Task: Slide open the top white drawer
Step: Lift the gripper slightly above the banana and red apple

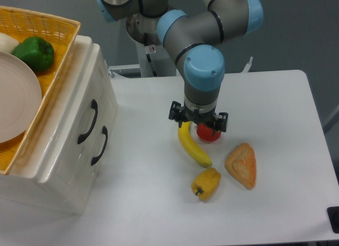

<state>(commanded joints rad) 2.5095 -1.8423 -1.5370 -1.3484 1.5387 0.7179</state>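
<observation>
Where the gripper [198, 130] hangs high over the table [275, 108], its fingers show on both sides below the wrist housing, and the jaws are fully open. Taking the gripper as the landmark, a red round fruit [208, 133] sits under it, partly covered by the housing, and a yellow banana [193, 148] runs from beneath it down toward the front of the table. Whether either one touches the fingers is not visible. Further toward the front edge from the gripper lie a yellow bell pepper [206, 184] and, beside that, an orange-brown wedge that looks like a piece of bread or pastry [242, 165]; both are apart from the gripper.

Well to the camera's left of the gripper stands a cream-white cabinet [58, 172] with two drawer fronts. The top white drawer [87, 105] carries a curved black handle [87, 122] and appears shut, flush with the cabinet face. The lower drawer [100, 166] has a matching handle just below and nearer the front. On top of the cabinet rests a yellow woven basket [58, 71] holding a white plate [16, 103] and a green bell pepper [34, 52].
</observation>
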